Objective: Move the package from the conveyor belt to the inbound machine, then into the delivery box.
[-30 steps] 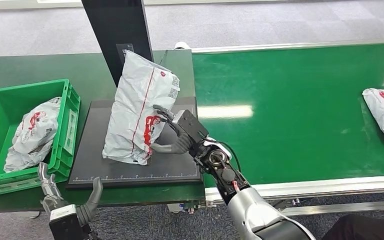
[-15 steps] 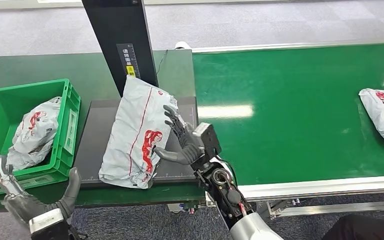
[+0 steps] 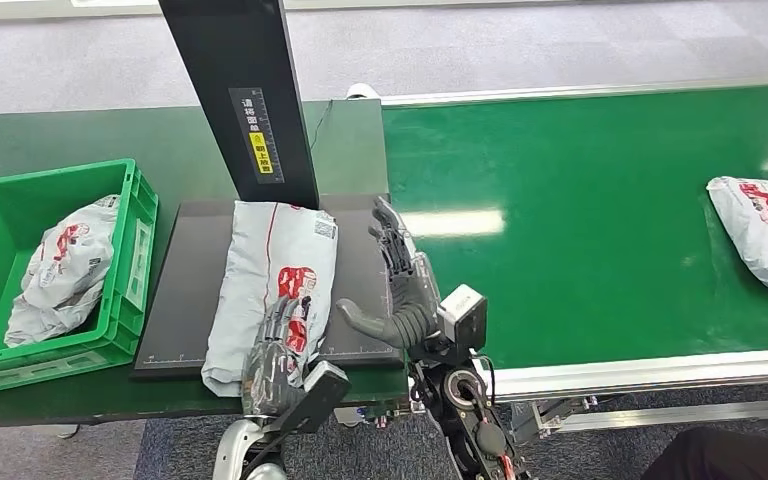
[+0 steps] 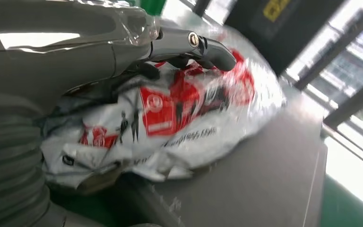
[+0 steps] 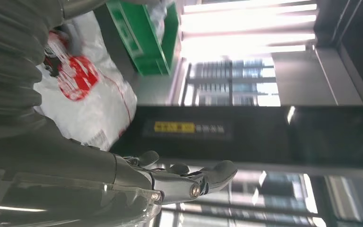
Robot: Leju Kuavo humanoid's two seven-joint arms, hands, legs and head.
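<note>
While flat on the scanner plate (image 3: 185,290), package (image 3: 275,275) runs near-to-far | left hand (image 3: 272,362) rests on it | right hand (image 3: 400,290) spread, empty

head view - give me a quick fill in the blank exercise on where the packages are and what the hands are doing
1. The package under the black post lies flat on the dark ____.
2. The left hand rests on that package's ____ end.
3. The right hand, beside the package, holds ____.
4. The green crate holds ____ package.

Missing words: platform; near; nothing; one
</note>
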